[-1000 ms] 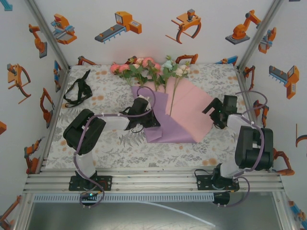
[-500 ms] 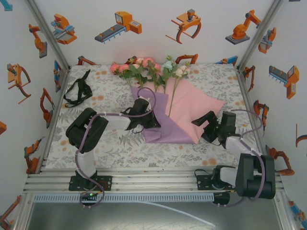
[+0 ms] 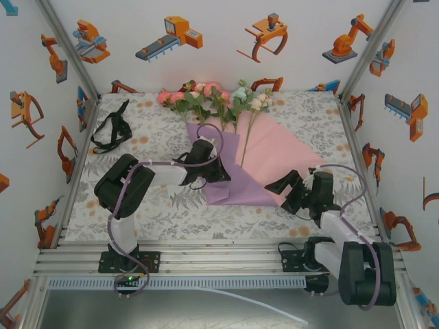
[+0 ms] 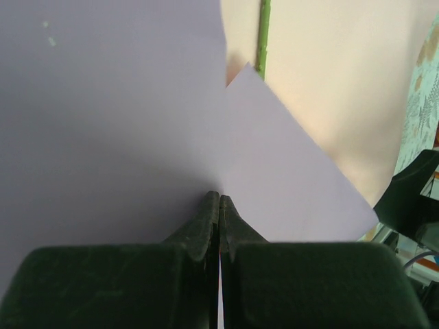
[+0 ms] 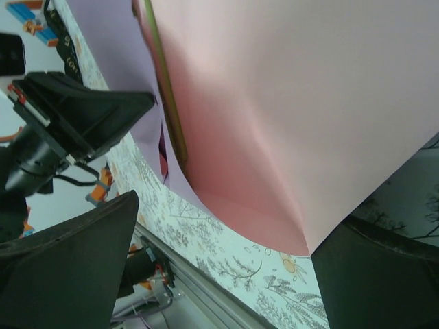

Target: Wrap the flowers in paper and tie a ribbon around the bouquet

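Paper [image 3: 274,154] is lying spread on the floral table [image 3: 151,205], w/ its lilac face showing on the L part and its pink face on the R part. Flowers [image 3: 212,97] are resting w/ blooms just beyond the paper's far edge and stalks running down onto the sheet; one stalk [image 4: 263,34] is lying along the lilac/pink boundary. L gripper [image 3: 211,171] is sitting at the paper's L edge, fingers [image 4: 206,219] pressed together, apparently nipping the lilac sheet, though the grip line is hard to see. R gripper [image 3: 285,193] is hovering at the paper's near-R corner, jaws spread wide, w/ the pink corner lying between them. Ribbon [image 3: 112,130] is lying looped well L of the paper.
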Robot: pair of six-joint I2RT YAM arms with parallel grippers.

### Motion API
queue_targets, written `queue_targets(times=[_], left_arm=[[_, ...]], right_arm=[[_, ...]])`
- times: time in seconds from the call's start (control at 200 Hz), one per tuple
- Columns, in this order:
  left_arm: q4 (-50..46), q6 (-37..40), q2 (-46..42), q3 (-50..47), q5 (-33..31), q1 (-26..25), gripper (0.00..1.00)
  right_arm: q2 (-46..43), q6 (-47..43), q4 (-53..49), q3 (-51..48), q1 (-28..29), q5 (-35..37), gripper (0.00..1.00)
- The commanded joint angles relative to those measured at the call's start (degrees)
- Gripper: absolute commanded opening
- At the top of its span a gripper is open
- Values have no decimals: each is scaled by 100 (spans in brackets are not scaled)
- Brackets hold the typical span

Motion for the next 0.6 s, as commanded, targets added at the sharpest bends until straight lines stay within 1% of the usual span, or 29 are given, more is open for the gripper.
queue_targets(times=[0.0,0.08,0.135,0.21,0.33,0.406,0.506,0.596], left_arm=[[69,-84,102,168,100,-43,5],[77,-97,124,178,102,-45,5],[58,-97,118,182,101,-44,5],[36,-73,100,165,58,-48,5],[23,-53,78,101,-20,-44,5],[23,-62,110,94,-11,-44,5],[85,-91,140,77,20,-43,5],[138,-148,62,92,62,-44,5]], right_arm=[[-125,-132,286,-90,315,31,89],[91,-318,551,53,708,370,89],[317,-538,573,214,946,537,85],[514,-688,549,298,1117,865,79],[643,-881,222,448,1217,1269,58],[631,-1091,-353,698,1349,1540,48],[448,-1412,-1303,1102,1601,2250,30],[344,-1641,-1878,1386,1828,2848,14]])
